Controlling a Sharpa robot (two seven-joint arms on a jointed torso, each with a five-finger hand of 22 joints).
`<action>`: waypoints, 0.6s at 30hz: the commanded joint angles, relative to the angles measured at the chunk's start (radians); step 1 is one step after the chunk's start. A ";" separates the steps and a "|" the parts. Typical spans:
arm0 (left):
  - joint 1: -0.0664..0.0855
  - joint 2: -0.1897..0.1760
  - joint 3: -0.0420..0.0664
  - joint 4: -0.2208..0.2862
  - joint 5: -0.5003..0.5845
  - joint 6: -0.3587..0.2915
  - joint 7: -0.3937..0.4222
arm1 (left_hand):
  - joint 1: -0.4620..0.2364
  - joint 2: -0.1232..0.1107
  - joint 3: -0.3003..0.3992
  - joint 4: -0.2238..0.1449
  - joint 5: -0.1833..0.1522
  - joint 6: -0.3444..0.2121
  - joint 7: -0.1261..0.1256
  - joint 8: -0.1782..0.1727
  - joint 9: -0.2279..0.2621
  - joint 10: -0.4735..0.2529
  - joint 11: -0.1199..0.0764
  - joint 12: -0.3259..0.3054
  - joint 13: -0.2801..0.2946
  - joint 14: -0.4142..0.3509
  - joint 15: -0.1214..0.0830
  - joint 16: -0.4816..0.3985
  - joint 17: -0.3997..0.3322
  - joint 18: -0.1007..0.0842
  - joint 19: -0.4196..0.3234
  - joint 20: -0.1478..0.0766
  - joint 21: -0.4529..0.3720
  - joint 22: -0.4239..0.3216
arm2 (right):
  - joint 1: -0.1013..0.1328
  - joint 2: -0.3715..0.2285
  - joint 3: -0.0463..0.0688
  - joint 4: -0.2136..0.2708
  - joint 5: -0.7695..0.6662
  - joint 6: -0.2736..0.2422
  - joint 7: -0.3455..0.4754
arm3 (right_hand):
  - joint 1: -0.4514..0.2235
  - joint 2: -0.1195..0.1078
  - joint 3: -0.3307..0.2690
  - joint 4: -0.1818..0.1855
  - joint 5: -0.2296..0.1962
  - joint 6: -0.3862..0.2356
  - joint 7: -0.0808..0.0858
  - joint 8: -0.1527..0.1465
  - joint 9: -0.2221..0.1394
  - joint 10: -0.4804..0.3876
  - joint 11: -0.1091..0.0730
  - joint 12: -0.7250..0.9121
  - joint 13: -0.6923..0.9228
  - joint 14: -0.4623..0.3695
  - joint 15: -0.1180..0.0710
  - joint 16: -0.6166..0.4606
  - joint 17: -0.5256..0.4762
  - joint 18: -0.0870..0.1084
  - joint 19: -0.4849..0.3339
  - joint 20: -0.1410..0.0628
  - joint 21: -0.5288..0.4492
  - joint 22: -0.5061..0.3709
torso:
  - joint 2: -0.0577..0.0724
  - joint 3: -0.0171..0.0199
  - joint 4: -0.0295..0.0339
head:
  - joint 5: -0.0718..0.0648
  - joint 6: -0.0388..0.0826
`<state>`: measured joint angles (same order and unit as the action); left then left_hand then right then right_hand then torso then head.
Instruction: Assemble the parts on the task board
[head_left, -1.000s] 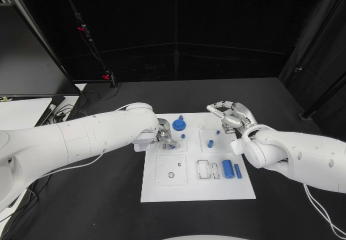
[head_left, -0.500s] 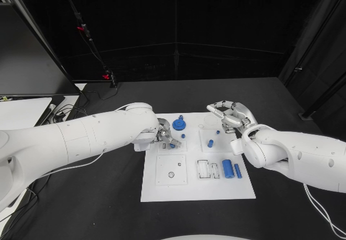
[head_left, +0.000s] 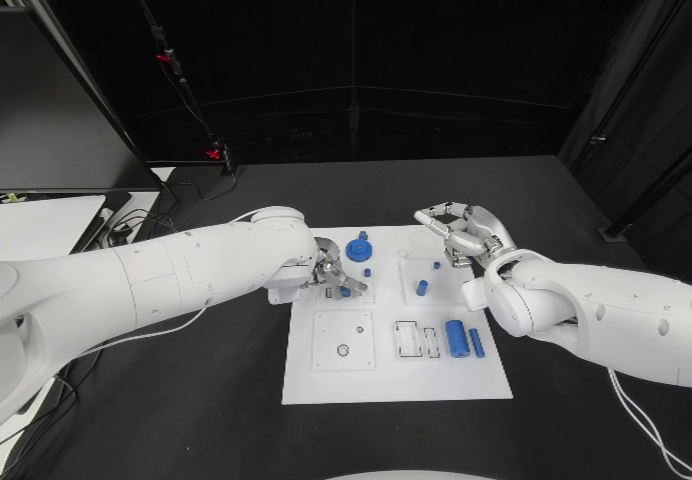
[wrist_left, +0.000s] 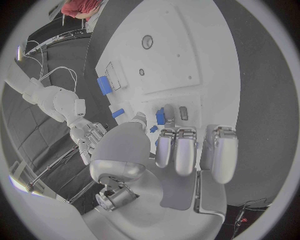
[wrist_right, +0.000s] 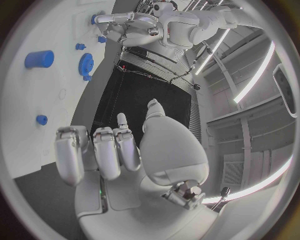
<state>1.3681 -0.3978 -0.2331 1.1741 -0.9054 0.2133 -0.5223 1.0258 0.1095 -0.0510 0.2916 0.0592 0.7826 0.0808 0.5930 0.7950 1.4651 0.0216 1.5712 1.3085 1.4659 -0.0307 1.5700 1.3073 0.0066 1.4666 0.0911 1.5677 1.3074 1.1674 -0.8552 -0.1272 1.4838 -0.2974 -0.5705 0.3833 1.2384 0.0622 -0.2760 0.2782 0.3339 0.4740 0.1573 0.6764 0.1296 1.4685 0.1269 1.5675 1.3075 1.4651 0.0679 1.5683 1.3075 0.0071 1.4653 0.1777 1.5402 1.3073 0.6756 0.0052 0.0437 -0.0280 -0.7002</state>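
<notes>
Task board (head_left: 392, 385) sits mid-table; left hand (head_left: 329, 277) pinches a small blue peg (wrist_left: 160, 116) near its far-left corner. Keep it upright, lower slowly. Right hand (head_left: 459, 232) hovers partly curled, holding nothing.

Looking down from head height onto the black tabletop (head_left: 216, 400), whole task board (head_left: 397, 385) square in the middle, both arms coming in from the sides. Riding close behind the left hand (wrist_left: 165, 150) at the wrist, facing out past its fingers (wrist_left: 219, 152) across the board's surface, with the right hand (wrist_left: 87, 137) caught beyond it. Sitting just as tight behind the right hand's palm, tipped half toward the room, sharing with the other two views the board and, far across it, the left hand (wrist_right: 134, 25).
</notes>
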 joint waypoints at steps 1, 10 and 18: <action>-0.005 -0.002 -0.003 0.001 -0.001 0.006 -0.004 | -0.008 0.002 -0.006 0.001 -0.003 0.001 0.005 0.002 0.000 0.106 0.005 0.000 0.262 0.105 0.009 0.001 0.263 -0.007 0.104 0.004 0.003 0.263 | 0.002 0.001 0.001 0.000 0.001 -0.001 0.005 | 0.001 0.005 -0.001 0.004 0.006 0.004 0.052 0.001 -0.001 0.102 0.007 0.003 0.263 0.106 0.007 0.002 0.263 0.006 0.068 0.006 -0.004 0.245 | 0.000 -0.0004 -0.0002 | 0.001 -0.001; -0.006 -0.007 -0.003 0.004 -0.001 -0.003 0.002 | -0.004 0.006 -0.010 0.000 -0.002 0.005 0.003 0.008 0.003 0.106 0.004 0.000 0.262 0.105 0.009 0.001 0.263 -0.007 0.104 0.004 0.003 0.263 | 0.001 0.002 0.000 -0.001 0.001 0.000 0.002 | 0.001 0.005 -0.001 0.004 0.006 0.004 0.052 0.001 -0.001 0.102 0.007 0.003 0.263 0.106 0.007 0.002 0.263 0.006 0.068 0.006 -0.004 0.245 | 0.000 0.0001 0.0005 | 0.002 0.003; -0.006 -0.014 -0.003 0.008 -0.001 -0.012 0.010 | 0.001 0.009 -0.013 -0.001 0.000 0.007 0.002 0.012 0.005 0.106 0.003 0.000 0.262 0.105 0.009 0.001 0.263 -0.007 0.104 0.004 0.003 0.263 | 0.001 0.003 0.000 -0.002 0.001 0.000 0.000 | 0.001 0.005 -0.001 0.004 0.006 0.004 0.052 0.001 -0.001 0.102 0.007 0.003 0.263 0.106 0.007 0.002 0.263 0.006 0.068 0.006 -0.004 0.245 | 0.001 -0.0007 -0.0003 | 0.001 0.001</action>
<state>1.3657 -0.4102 -0.2336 1.1818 -0.9045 0.2021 -0.5127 1.0259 0.1095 -0.0566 0.2915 0.0592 0.7828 0.0808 0.6013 0.7988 1.4650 0.0215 1.5712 1.3085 1.4659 -0.0308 1.5700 1.3073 0.0066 1.4665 0.0911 1.5677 1.3074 1.1674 -0.8534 -0.1272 1.4807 -0.2974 -0.5704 0.3812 1.2384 0.0622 -0.2761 0.2782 0.3339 0.4740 0.1573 0.6764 0.1298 1.4685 0.1269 1.5675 1.3075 1.4651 0.0679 1.5683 1.3074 0.0071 1.4653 0.1777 1.5402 1.3073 0.6755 0.0050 0.0438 -0.0263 -0.6974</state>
